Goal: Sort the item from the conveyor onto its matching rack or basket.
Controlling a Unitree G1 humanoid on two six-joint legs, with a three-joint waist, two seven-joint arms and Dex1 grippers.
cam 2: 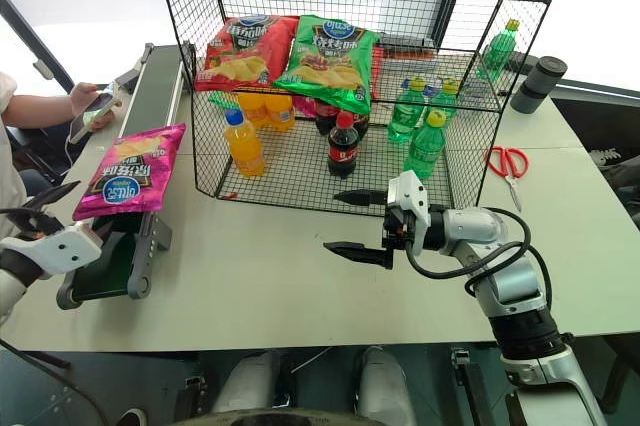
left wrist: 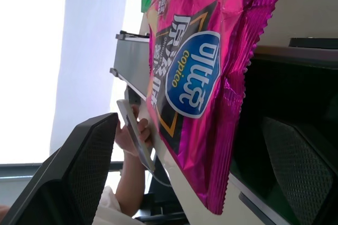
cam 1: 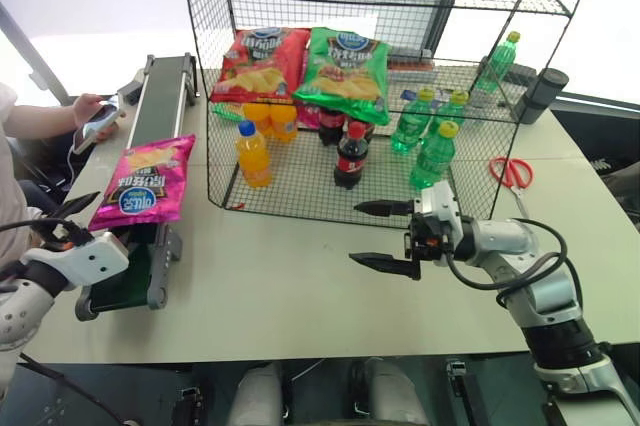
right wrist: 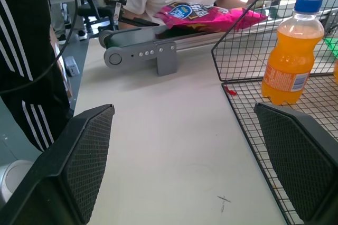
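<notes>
Hovering over the near end of the conveyor (cam 1: pixel 150 136), the left gripper (cam 1: pixel 62 218) is spreading its black fingers wide with nothing between them; in the head views its fingertips are partly cut off against dark clutter at the left edge. The right gripper (cam 1: pixel 385 236) is hanging over the bare table (cam 1: pixel 290 296) near the middle, pointing left, jaws wide and empty.

The magenta-pink crisp bag (cam 1: pixel 145 179) is lying flat on the belt just beyond the left gripper, overhanging both rails. The left wrist view is showing its blue logo and crimped edge close up, which the head views are giving only small; the right wrist view is showing the bag side-on atop the conveyor, plus an orange drink bottle (right wrist: pixel 288 53) on the bottom tier of the wire rack (cam 1: pixel 300 201).

Farther off, a person's hand (cam 1: pixel 88 111) is holding a phone beside the conveyor. The rack's top shelf is being cropped at the frame edge.
</notes>
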